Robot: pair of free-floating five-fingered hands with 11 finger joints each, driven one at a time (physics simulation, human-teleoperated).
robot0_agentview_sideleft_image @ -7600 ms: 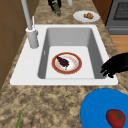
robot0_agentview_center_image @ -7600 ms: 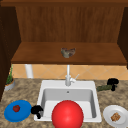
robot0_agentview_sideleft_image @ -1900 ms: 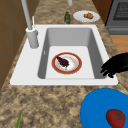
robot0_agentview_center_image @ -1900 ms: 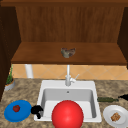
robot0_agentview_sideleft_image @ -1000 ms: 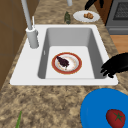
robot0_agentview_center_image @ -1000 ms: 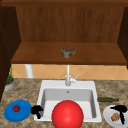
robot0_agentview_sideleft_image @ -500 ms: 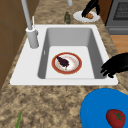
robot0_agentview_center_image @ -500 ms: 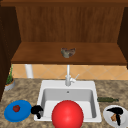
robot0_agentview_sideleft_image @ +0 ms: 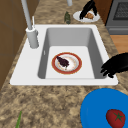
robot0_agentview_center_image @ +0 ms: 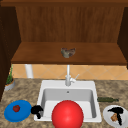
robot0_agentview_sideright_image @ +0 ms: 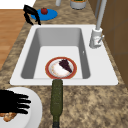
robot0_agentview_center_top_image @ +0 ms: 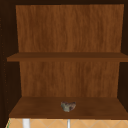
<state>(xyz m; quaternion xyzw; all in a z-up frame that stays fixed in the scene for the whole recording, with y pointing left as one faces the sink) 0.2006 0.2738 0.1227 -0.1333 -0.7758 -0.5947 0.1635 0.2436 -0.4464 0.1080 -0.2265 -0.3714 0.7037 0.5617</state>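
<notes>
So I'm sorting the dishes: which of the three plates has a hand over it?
The white plate on the counter right of the sink: the right hand reaches down over its food. The blue plate and the red-rimmed plate have none above.

From my seat the sink basin (robot0_agentview_sideleft_image: 95,50) lies open above the red-rimmed plate (robot0_agentview_sideleft_image: 66,63), with the faucet (robot0_agentview_sideleft_image: 31,32) guarding its back rim and a green bottle (robot0_agentview_sideright_image: 56,97) lying across the counter right of the basin, behind the white plate (robot0_agentview_sideright_image: 32,110).
</notes>
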